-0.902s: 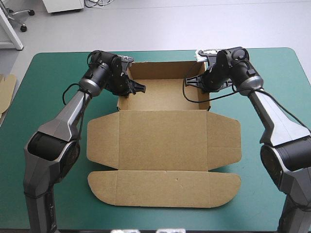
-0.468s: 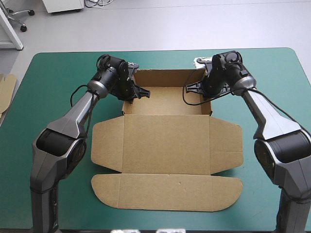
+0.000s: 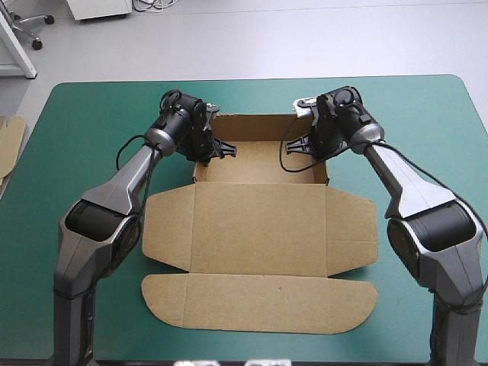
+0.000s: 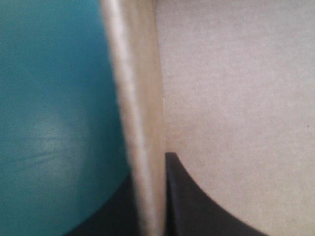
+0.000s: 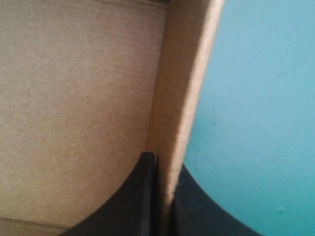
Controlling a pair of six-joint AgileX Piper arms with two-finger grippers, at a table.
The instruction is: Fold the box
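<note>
The brown box (image 3: 259, 221) lies on the teal-green cover as an open tray at the far side, its lid panels spread flat toward the near edge. My left gripper (image 3: 206, 145) is shut on the box's left side wall (image 4: 140, 113), one black finger (image 4: 192, 196) inside the tray and the other outside. My right gripper (image 3: 314, 141) is shut on the box's right side wall (image 5: 179, 98), with one finger (image 5: 140, 196) inside against the board. Both walls stand upright.
More brown board (image 3: 9, 141) shows at the table's left edge. A rounded lid flap (image 3: 259, 301) reaches close to the table's near edge. Bare teal-green cover (image 3: 84, 130) lies left and right of the box.
Both grippers have moved down with the tray walls, and the side walls have closed inward, so the tray is narrower and the whole box sits a little lower.
</note>
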